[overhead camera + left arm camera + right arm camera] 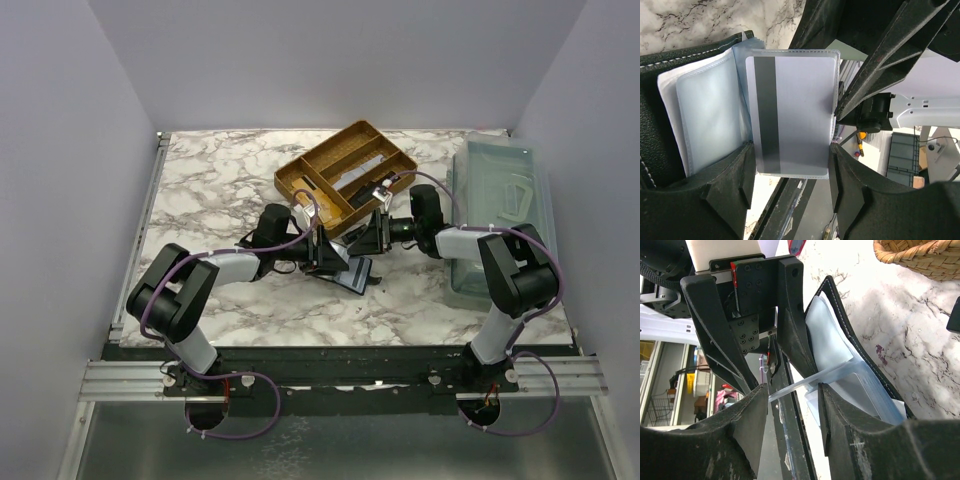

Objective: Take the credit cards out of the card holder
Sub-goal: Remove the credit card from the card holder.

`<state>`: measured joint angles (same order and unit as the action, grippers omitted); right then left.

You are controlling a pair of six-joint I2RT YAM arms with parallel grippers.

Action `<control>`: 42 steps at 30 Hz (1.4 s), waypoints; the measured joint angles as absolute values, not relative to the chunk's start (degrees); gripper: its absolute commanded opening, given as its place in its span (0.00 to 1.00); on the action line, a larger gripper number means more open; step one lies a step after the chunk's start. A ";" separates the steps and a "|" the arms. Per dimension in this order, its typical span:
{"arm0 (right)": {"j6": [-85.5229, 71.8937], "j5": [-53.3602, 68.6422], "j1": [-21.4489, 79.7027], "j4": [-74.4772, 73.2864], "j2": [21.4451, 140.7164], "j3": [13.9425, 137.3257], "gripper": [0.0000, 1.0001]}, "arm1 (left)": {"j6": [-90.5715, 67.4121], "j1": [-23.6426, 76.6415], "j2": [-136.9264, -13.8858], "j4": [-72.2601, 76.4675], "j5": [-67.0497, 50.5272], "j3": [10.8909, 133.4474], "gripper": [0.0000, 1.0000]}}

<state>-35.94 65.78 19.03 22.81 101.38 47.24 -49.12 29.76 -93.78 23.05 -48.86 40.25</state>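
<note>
The black leather card holder [358, 272] hangs open above the marble table between both arms. In the left wrist view a pale grey credit card [795, 110] with a dark stripe sits in a clear sleeve of the holder [655, 125]. My left gripper [792, 167] is shut on that card, its pads pressing the sleeve's two long edges. A second clear sleeve [710, 115] lies to its left. The right wrist view shows the same card [810, 380] edge-on, crossing the gap of my right gripper [792, 412], whose jaws stand apart around it. The holder's stitched cover [850, 325] rises behind.
A wicker tray [345, 170] with compartments stands just behind the grippers, its corner also showing in the right wrist view [925, 257]. A clear plastic bin [500, 215] lies along the table's right side. The left gripper's black frame [740, 315] faces the right gripper closely.
</note>
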 measured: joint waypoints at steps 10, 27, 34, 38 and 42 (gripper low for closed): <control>-33.58 64.93 19.05 20.43 101.38 47.62 0.35 | -47.72 29.76 -93.78 21.63 -48.34 40.25 0.51; -31.29 66.96 19.07 18.94 103.85 48.71 0.34 | -46.46 29.74 -93.78 19.07 -47.94 40.25 0.62; -30.06 67.42 19.07 18.98 104.12 48.69 0.34 | -46.00 29.74 -93.76 19.11 -48.71 40.25 0.66; -29.63 67.42 19.07 18.96 104.44 48.69 0.35 | -45.89 29.74 -93.76 19.09 -49.10 40.25 0.66; -28.88 67.44 19.07 18.96 104.57 48.69 0.39 | -45.80 29.74 -93.76 19.11 -49.45 40.25 0.66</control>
<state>-28.88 67.44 19.07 18.96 104.57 48.69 -45.80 29.74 -93.76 19.11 -49.45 40.25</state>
